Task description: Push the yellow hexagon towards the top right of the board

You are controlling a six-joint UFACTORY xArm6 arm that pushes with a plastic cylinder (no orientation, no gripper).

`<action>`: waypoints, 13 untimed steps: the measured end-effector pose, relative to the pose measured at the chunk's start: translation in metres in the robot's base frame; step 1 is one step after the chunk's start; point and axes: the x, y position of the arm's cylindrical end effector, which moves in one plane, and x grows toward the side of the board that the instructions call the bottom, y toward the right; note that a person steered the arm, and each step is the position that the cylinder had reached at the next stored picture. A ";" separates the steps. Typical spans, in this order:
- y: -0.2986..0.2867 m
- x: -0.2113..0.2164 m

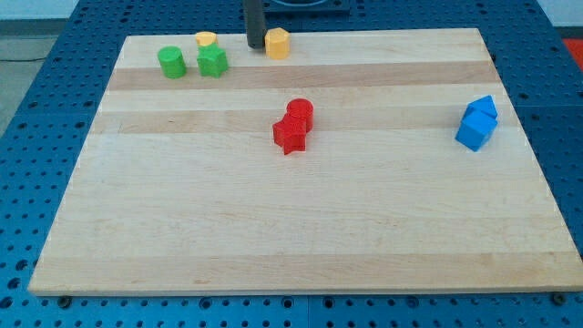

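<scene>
The yellow hexagon (pixel 278 43) sits near the view's top edge of the wooden board (pixel 301 228), a little left of centre. My tip (pixel 255 46) stands just to its left, close to it or touching it. A second yellow block (pixel 206 40), round in shape, lies further left along the top edge.
A green cylinder (pixel 171 62) and a green star (pixel 212 62) sit at the top left. A red cylinder (pixel 300 113) and a red star (pixel 290 136) touch each other at the centre. Two blue blocks (pixel 477 123) sit together at the right edge.
</scene>
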 end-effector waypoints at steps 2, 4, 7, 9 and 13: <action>0.050 0.009; 0.116 -0.003; 0.174 -0.025; 0.238 -0.025; 0.192 -0.032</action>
